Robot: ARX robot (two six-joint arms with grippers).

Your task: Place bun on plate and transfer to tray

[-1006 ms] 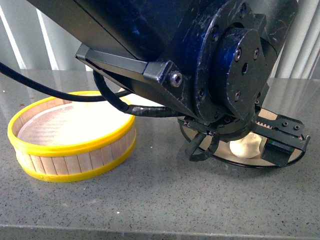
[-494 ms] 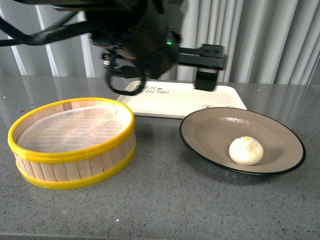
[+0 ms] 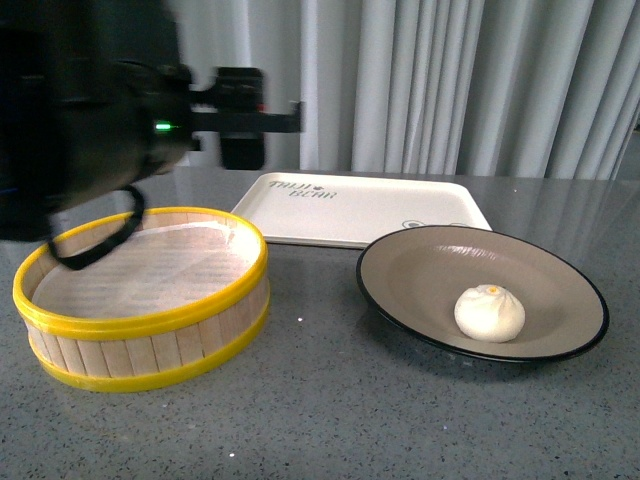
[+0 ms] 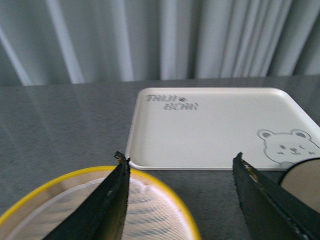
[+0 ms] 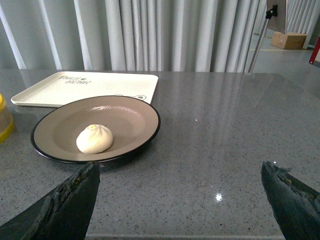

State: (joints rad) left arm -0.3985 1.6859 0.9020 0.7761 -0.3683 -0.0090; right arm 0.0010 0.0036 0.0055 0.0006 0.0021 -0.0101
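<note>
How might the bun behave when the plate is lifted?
The bun looks round and sits loose on the smooth plate, so it may roll or slide if tilted. The shallow rim would probably stop it only weakly. It looks soft, likely easy to dent.

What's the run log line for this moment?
bun on plate | plate not yet on tray | left gripper open | right gripper open

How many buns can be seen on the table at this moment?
1. The bun lies on the plate, right of the basket. The basket looks empty.
</note>
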